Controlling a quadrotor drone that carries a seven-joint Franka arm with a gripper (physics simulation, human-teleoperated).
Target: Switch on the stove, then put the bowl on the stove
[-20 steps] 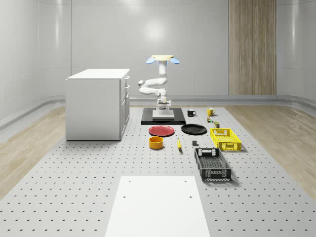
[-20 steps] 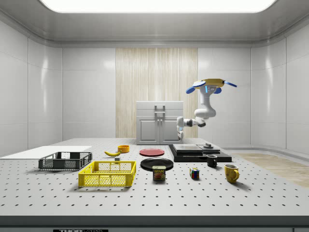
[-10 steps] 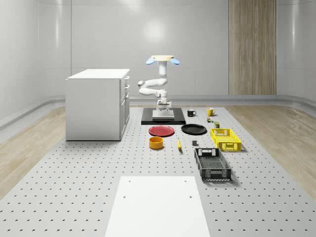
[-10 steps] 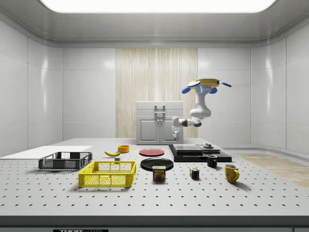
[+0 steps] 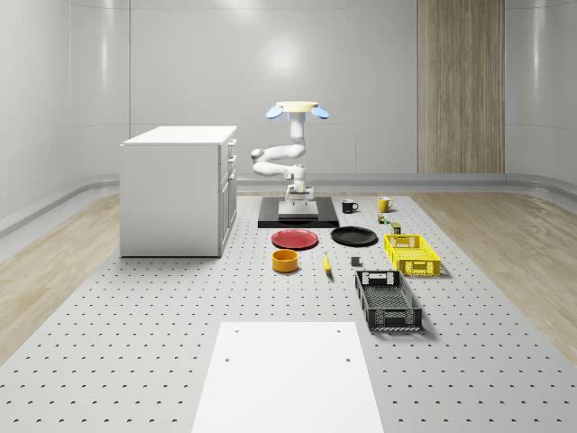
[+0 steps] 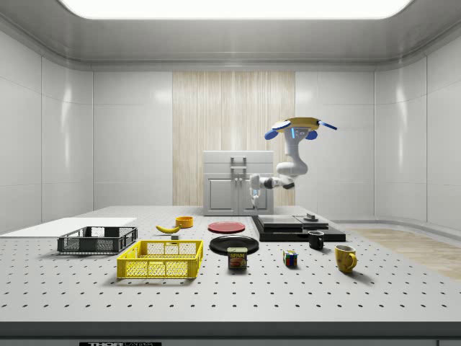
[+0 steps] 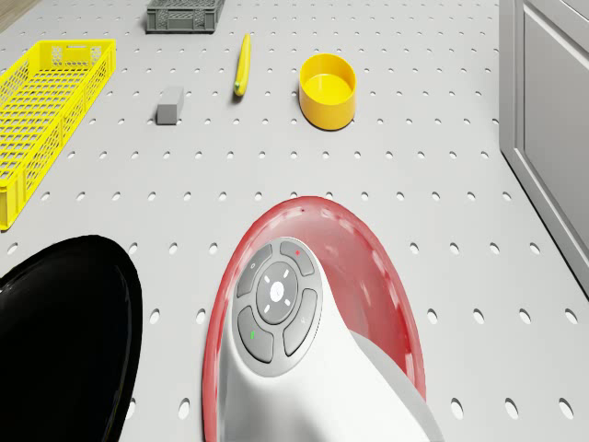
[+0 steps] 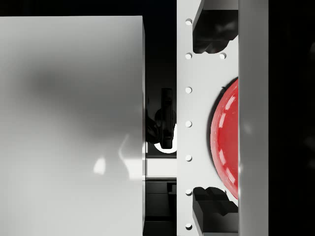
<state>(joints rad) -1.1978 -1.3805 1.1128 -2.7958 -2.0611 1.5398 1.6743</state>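
Bowl [image 5: 285, 261], yellow, round, upright on table, well apart from stove [image 5: 298, 216].

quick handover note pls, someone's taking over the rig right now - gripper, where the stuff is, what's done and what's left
Drone hovers over the middle of the stove; the gripper hangs above the front edge on the red plate side, holding nothing. Finger state unclear.
Yellow bowl sits on the table in front of the red plate, beside the banana, well short of the stove.
Done: nothing confirmed; the pictures do not show whether the stove is on.
Left: check or switch on the stove, then fetch the bowl and set it on the stove.
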